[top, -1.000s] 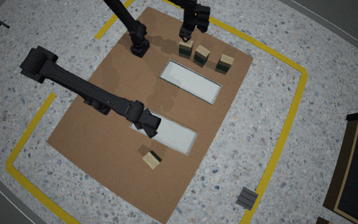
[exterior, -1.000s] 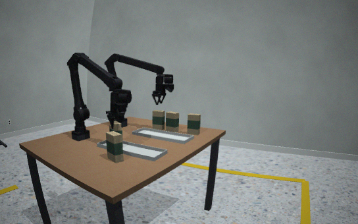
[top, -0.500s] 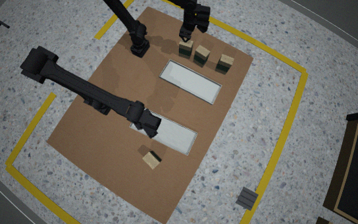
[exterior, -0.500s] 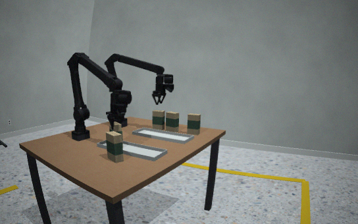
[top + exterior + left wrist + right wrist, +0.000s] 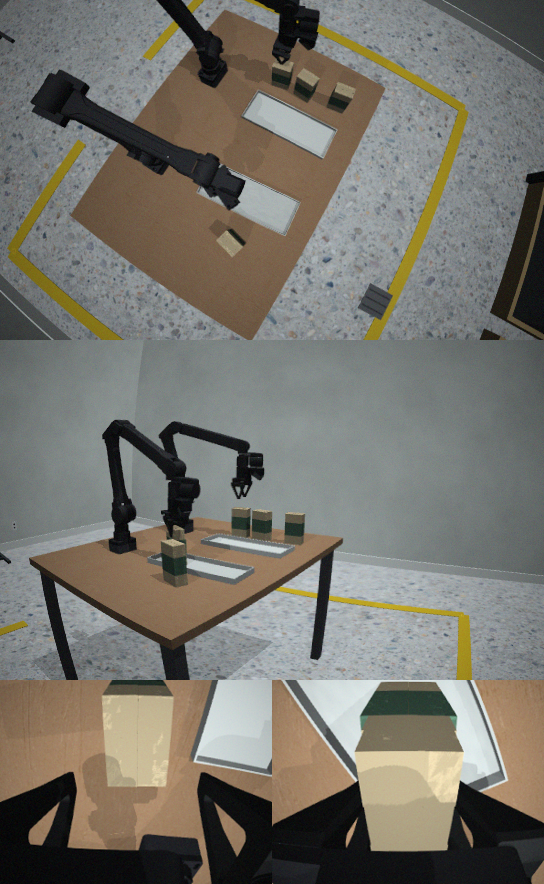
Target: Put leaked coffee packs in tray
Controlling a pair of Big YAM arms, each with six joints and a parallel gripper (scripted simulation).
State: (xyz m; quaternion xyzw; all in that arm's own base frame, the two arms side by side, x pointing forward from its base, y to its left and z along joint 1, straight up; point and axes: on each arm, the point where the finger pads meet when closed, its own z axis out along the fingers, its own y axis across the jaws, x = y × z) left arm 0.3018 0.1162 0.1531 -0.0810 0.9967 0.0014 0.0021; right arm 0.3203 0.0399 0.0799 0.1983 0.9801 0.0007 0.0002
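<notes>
the right gripper (image 5: 231, 204) (image 5: 172, 532) (image 5: 409, 781) is clamped around an upright coffee pack (image 5: 179, 532) (image 5: 409, 800), by the near tray (image 5: 270, 209) (image 5: 222, 571) (image 5: 340, 718). over by the wall, the left gripper (image 5: 281, 58) (image 5: 241, 494) (image 5: 137, 781) hangs with fingers spread above a standing pack (image 5: 282, 75) (image 5: 241, 521) (image 5: 138, 741). two others, the middle pack (image 5: 306, 85) (image 5: 262, 525) and the end pack (image 5: 341, 98) (image 5: 294, 528), stand beside the far tray (image 5: 329, 145) (image 5: 287, 552); a lone pack (image 5: 231, 243) (image 5: 174, 563) stands nearest me.

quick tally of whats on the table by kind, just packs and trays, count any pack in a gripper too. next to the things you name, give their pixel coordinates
coffee packs (image 5: 283, 75) (image 5: 306, 85) (image 5: 341, 96) (image 5: 230, 243) (image 5: 241, 522) (image 5: 262, 525) (image 5: 294, 528) (image 5: 174, 563) (image 5: 178, 532) (image 5: 138, 741) (image 5: 409, 776): 5
trays (image 5: 290, 125) (image 5: 265, 210) (image 5: 247, 545) (image 5: 225, 571) (image 5: 237, 730) (image 5: 470, 739): 2
total: 7
</notes>
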